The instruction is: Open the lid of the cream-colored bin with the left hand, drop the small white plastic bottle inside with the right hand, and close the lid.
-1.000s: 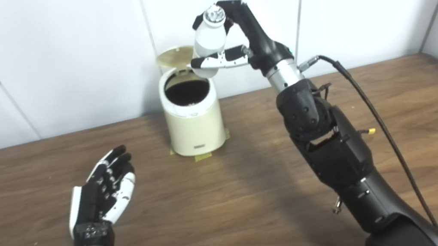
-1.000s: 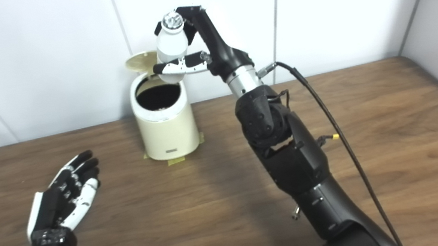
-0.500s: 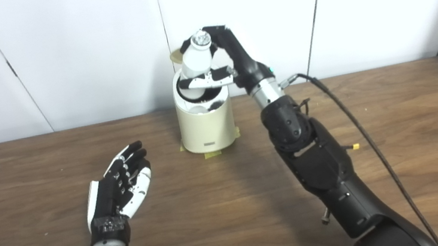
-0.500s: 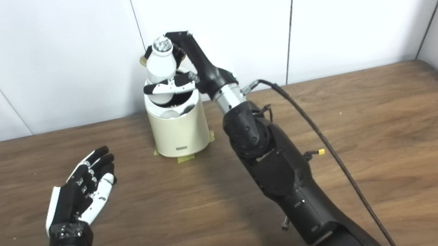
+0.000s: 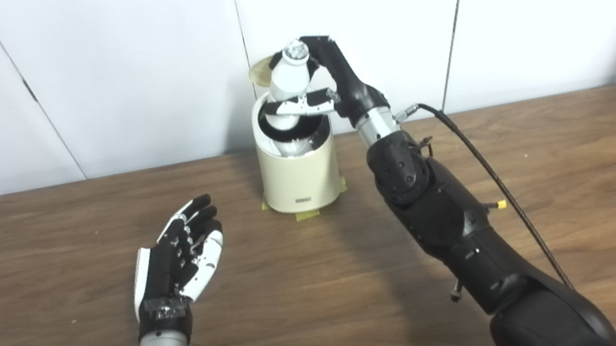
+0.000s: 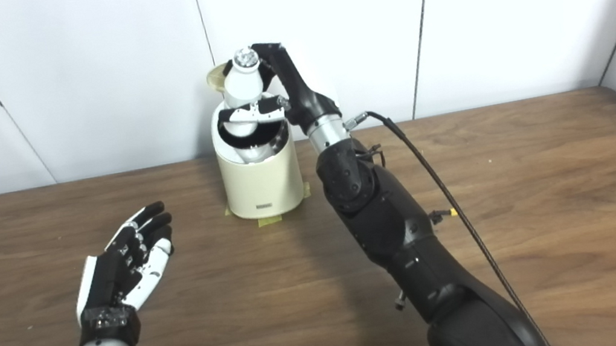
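Drop step: right hand (image 5: 325,82), fingers clasping the bottle (image 5: 289,81), holds it tilted over the open bin (image 5: 298,165), upper centre. Left hand (image 5: 183,259) splayed, empty, lower left. Next: release, then close lid (image 5: 261,72).

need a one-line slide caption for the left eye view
Right hand lowers the small white plastic bottle into the open cream-colored bin; open left hand waits over the wooden table.

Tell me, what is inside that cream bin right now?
The lower end of the white bottle, held by the right hand, dips into the cream bin, whose lid stands open. Its inside is dark; anything lying at the bottom is hidden.
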